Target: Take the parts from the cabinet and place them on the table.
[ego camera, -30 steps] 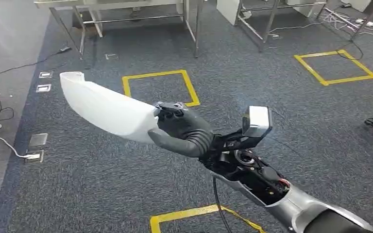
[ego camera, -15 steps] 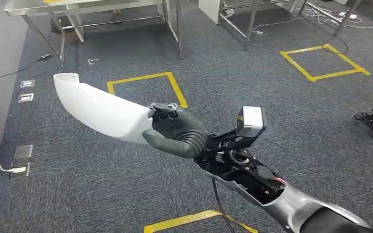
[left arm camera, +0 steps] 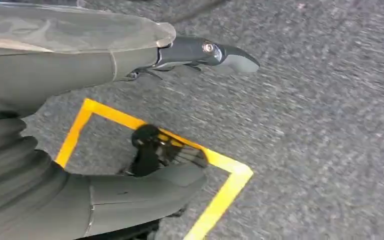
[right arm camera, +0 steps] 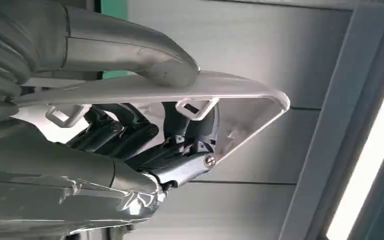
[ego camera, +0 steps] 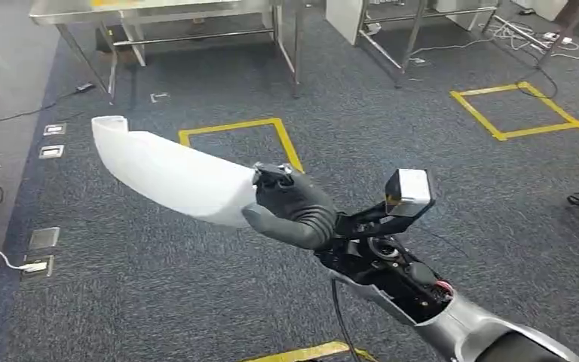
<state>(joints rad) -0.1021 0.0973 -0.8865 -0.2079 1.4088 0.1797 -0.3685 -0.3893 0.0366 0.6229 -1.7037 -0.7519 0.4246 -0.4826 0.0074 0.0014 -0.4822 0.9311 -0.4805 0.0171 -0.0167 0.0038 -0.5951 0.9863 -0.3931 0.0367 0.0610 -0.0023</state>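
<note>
Gripping one end of a long curved white plastic part [ego camera: 170, 176], the right hand [ego camera: 290, 204] holds it raised above the grey carpet floor [ego camera: 158, 294], its free end pointing away toward the steel desk [ego camera: 158, 11] at the far side. Right wrist view — dark fingers [right arm camera: 130, 130] curled under the part's white rim. Left hand [left arm camera: 70, 125]: hanging over the carpet, fingers apart, holding nothing. Floor markings — yellow tape squares [ego camera: 241, 136], one just beyond the part. Cables [ego camera: 0, 253] and floor sockets lie at the carpet's left edge.
</note>
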